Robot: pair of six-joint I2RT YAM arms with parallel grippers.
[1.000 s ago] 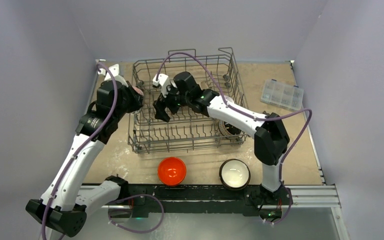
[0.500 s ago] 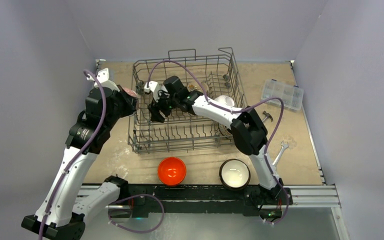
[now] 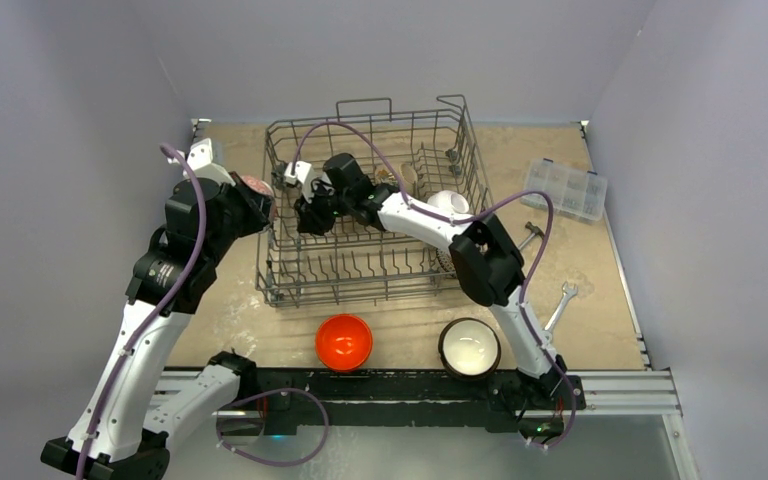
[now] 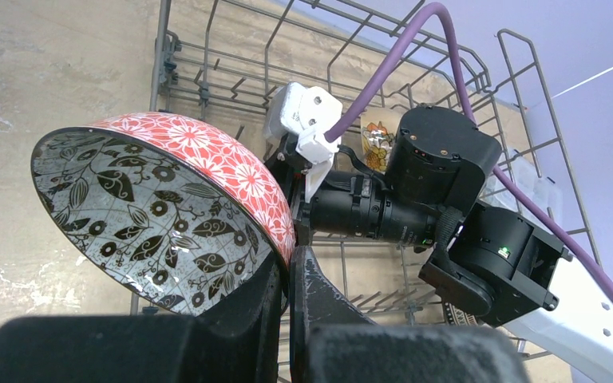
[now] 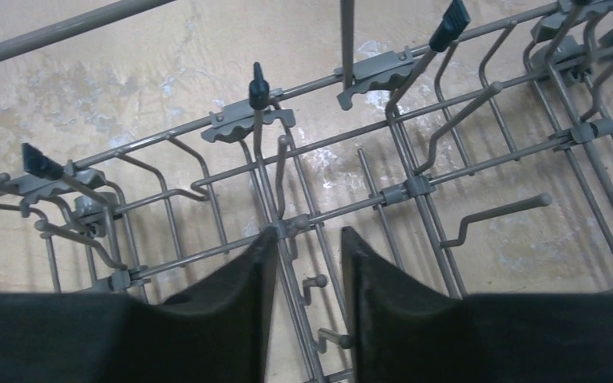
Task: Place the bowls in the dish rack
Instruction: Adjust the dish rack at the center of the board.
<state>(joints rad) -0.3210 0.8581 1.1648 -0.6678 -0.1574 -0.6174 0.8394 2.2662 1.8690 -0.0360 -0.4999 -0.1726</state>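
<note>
Two bowls sat on the bench (image 3: 250, 322) by the arm bases: orange bowl (image 3: 344, 341) on the left, dark bowl with cream inside (image 3: 469, 347) on the right, well apart, both upright. Wrench (image 3: 558, 305) lay right of them. Dish rack (image 3: 360, 265) stood behind, mid-bench. Left hand (image 4: 287, 275) was at the rack's left wall, clamped tight on the rim of the red-patterned bowl (image 4: 168, 207); bowl was tilted on edge, off the bench. Right hand (image 5: 303, 311) was inside the rack's left half, just beside the left hand, pointing down at the tines. Its fingers (image 5: 223, 319) were at a narrow gap, gripping nothing, only rack wire showing below. White bowl (image 3: 447, 203) sat in the rack's right side. Clear compartment box (image 3: 564, 188) lay far right
</note>
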